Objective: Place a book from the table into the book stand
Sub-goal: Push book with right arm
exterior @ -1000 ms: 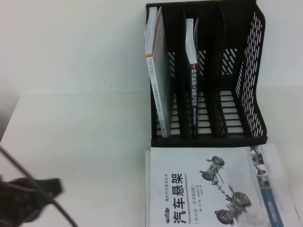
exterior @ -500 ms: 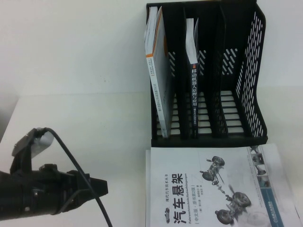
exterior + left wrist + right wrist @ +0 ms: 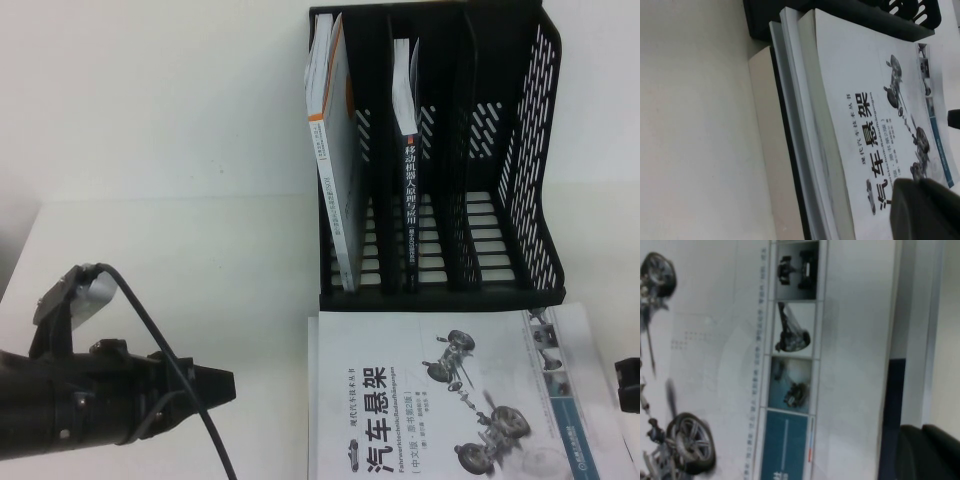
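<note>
left gripper (image 3: pixel 222 381) fingers clenched, empty, left of book (image 3: pixel 450 400) | right gripper (image 3: pixel 628 385) at book's right edge, fingers: cannot tell | book flat before book stand (image 3: pixel 440 150)

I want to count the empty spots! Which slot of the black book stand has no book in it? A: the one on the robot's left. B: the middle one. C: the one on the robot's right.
C: in the book stand the left slot holds a white-spined book and the middle a black-spined book, while the right slot shows only bare slats.
</note>
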